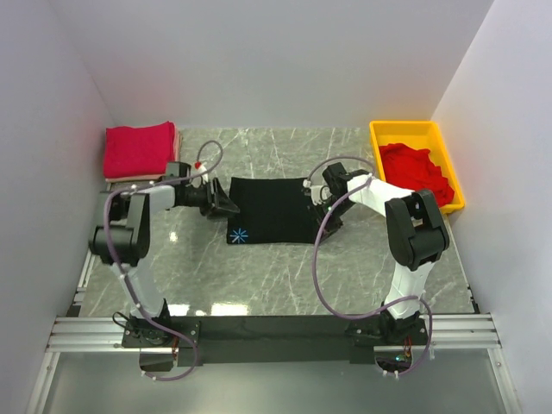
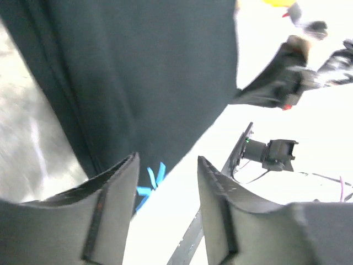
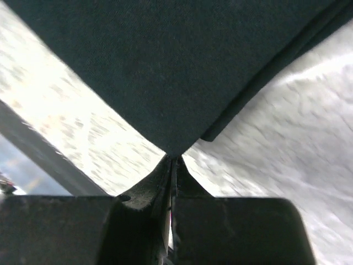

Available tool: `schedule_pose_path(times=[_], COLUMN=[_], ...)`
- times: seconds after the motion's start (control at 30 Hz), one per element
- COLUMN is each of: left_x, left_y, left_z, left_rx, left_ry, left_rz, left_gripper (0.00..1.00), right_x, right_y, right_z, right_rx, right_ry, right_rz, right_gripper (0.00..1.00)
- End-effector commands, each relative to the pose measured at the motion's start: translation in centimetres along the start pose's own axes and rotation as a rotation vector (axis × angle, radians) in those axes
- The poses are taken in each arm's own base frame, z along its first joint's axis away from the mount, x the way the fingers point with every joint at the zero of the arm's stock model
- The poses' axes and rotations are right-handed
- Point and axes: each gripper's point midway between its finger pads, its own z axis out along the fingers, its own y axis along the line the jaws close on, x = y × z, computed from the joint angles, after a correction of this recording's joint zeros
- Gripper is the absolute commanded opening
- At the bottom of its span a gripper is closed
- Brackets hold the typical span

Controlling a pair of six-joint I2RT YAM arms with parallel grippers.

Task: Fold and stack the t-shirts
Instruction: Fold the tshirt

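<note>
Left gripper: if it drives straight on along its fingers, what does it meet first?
Most likely the flat black cloth t-shirt: the left gripper, jaws open, points into its near edge. Height over the cloth is unclear.

Between left hand [image 1: 229, 204] and right hand [image 1: 313, 193], flat t-shirt [image 1: 272, 211] — folded stack [image 1: 138, 149] back left, crumpled t-shirt [image 1: 418, 168] in tray [image 1: 405, 128] back right.

A yellow tray [image 1: 401, 134] is sitting at the far right corner of the table [image 1: 259, 276], its long side lying close along the right wall [image 1: 509, 103]. The table's grey, veined marble top is catching glare near its front edge. White walls are closing in the left, back and right sides. A dark strip [image 1: 276, 326] and metal rails [image 1: 95, 332] are running across the near edge. In both wrist views the tabletop is showing blurred and washed out.
</note>
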Motion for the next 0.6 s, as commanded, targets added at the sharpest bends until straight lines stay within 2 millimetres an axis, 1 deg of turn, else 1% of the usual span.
schedule_pose_path(times=[0.0,0.03,0.07,0.1,0.13,0.17,0.2,0.23,0.27,0.3,0.33,0.37,0.4,0.43,0.47,0.5,0.53,0.57], left_x=[-0.9,-0.9,-1.1,-1.7,-2.1,-2.8,-3.2,-4.0,-5.0,-5.4,-6.2,-7.2,-7.9,-8.1,-8.4,-8.5,-8.3,-8.2], left_y=[-5.4,-5.6,-5.4,-6.0,-5.9,-6.1,-6.2,-6.7,-7.4,-7.6,-8.0,-8.3,-8.8,-8.6,-8.7,-8.6,-8.3,-7.9], left_z=[-4.0,-4.7,-5.7,-7.1,-7.9,-9.6,-10.6,-11.7,-13.8,-15.0,-16.4,-19.3,-20.9,-22.1,-24.2,-25.0,-25.3,-25.8], left_rx=[0.089,0.085,0.065,0.050,0.033,0.013,-0.004,-0.020,-0.062,-0.109,-0.159,-0.240,-0.259,-0.286,-0.318,-0.326,-0.321,-0.322], left_ry=[-0.068,-0.082,-0.100,-0.142,-0.170,-0.225,-0.256,-0.294,-0.365,-0.396,-0.448,-0.556,-0.631,-0.683,-0.752,-0.784,-0.791,-0.795], left_rz=[0.193,0.216,0.209,0.235,0.242,0.256,0.263,0.302,0.359,0.393,0.457,0.483,0.472,0.450,0.434,0.395,0.375,0.353], left_gripper=[0.54,0.56,0.64,0.75,0.77,0.98,0.99,0.99,1.00,0.99,0.99,0.99,1.00,0.99,0.99,0.99,0.99,0.99], right_x=[1.5,1.5,1.8,1.9,1.6,1.4,0.9,-0.6,-1.6,-2.5,-4.3,-5.1,-5.9,-7.5,-7.9,-8.5,-9.9,-10.1], right_y=[-1.6,-1.9,-1.8,-1.8,-1.9,-1.9,-1.7,-1.0,-0.4,0.3,1.5,3.1,4.2,5.7,7.9,8.5,10.2,12.2], right_z=[-1.9,-2.6,-3.1,-3.4,-4.2,-4.7,-5.3,-6.9,-7.8,-8.5,-10.1,-10.0,-10.2,-10.4,-9.4,-8.0,-8.3,-7.1], right_rx=[0.109,0.144,0.151,0.156,0.185,0.200,0.214,0.238,0.252,0.265,0.290,0.315,0.327,0.341,0.332,0.334,0.317,0.288], right_ry=[0.057,0.053,0.064,0.069,0.059,0.043,0.019,-0.070,-0.127,-0.179,-0.276,-0.304,-0.334,-0.377,-0.376,-0.358,-0.388,-0.385], right_rz=[-0.083,-0.106,-0.114,-0.136,-0.146,-0.152,-0.160,-0.190,-0.209,-0.215,-0.258,-0.296,-0.317,-0.355,-0.400,-0.384,-0.400,-0.413], right_gripper=[0.02,0.10,0.23,0.42,0.51,0.54,0.55,0.56,0.57,0.59,0.60,0.60,0.60,0.60,0.60,0.59,0.58,0.58])
